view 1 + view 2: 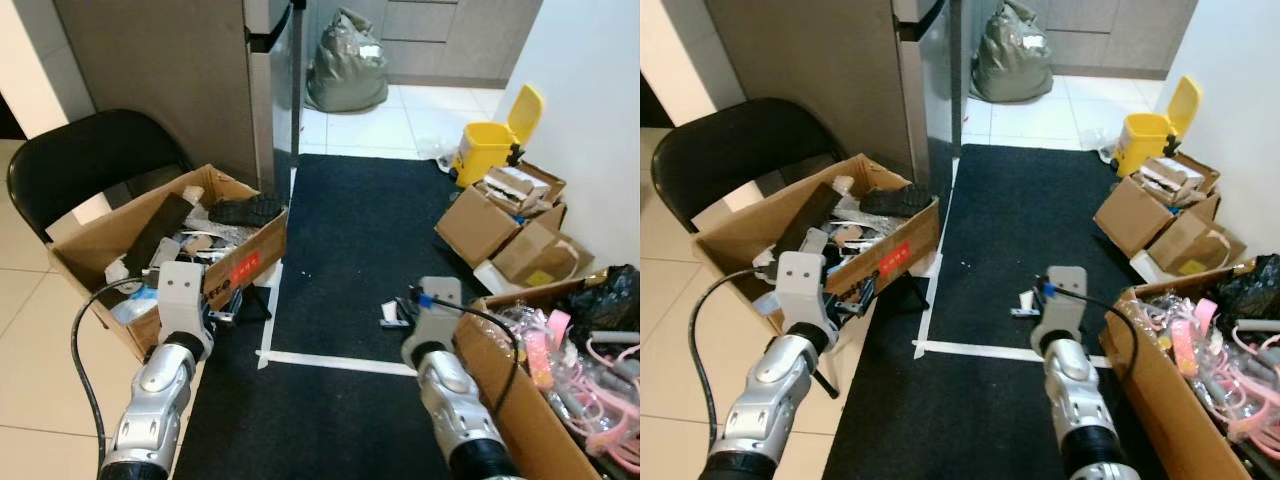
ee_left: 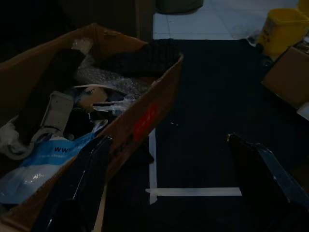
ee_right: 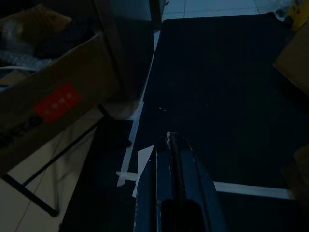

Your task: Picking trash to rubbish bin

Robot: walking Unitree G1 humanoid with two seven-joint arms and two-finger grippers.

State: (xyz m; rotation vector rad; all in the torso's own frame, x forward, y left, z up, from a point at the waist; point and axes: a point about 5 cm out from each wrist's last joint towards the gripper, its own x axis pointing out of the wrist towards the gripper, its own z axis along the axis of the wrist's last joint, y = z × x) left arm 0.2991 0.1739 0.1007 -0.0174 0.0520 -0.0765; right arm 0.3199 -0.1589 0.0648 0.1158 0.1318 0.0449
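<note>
Right gripper point(image 3: 170, 145) is pinching a white paper scrap point(image 3: 143, 164) between pressed-together fingers, carrying it low over the black mat point(image 1: 350, 250), probably toward the yellow bin point(image 1: 490, 145) far ahead. Left gripper point(image 2: 169, 179) is hanging spread wide beside the cluttered cardboard box point(image 1: 240, 260), idle.

**Open path down the middle, boxes on both sides**

A wide strip of black mat point(image 1: 370, 260) is left open in the middle of the frame. On the left, the way is blocked by a full cardboard box point(image 1: 170, 250) set on a black chair point(image 1: 85, 165). On the right, smaller boxes point(image 1: 510, 225) and a big box of pink things point(image 1: 560, 380) crowd the mat's edge. The yellow bin point(image 1: 490, 145) stands at the upper right, just behind the smaller boxes.
</note>
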